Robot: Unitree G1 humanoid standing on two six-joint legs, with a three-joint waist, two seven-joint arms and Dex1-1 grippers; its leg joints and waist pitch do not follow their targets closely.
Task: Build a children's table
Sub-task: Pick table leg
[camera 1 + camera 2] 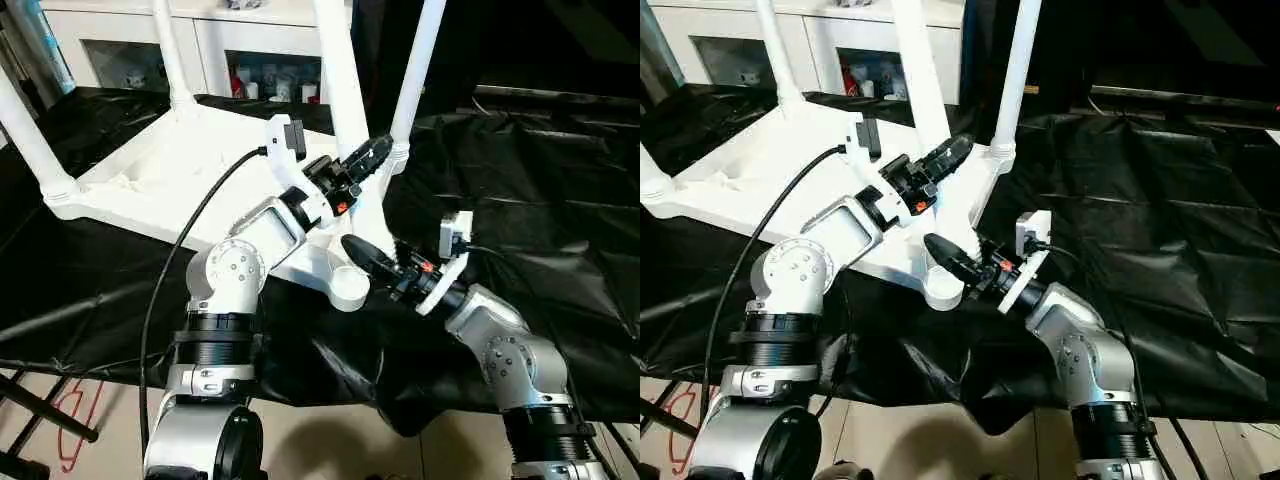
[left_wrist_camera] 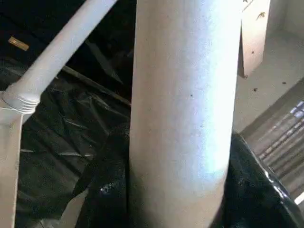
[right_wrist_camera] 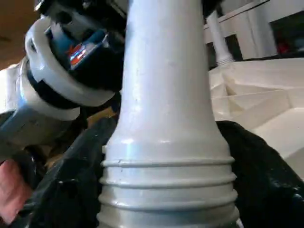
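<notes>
White plastic, the children's table (image 1: 150, 170) lies upside down on a black sheet (image 1: 540, 190), legs pointing up, with a white cabinet (image 1: 200, 40) behind it. Toward the near right corner, the left gripper (image 1: 368, 158) clasps the near-right leg (image 1: 338, 80) partway up. Below it, the right gripper (image 1: 362, 255) grips that same leg at its ribbed base, just above the corner socket (image 1: 348, 287).

I see a white table leg (image 3: 164, 95), its ribbed base between my right gripper's black fingers (image 3: 266, 180); my left gripper's wrist (image 3: 61, 80) sits beside the leg.
</notes>
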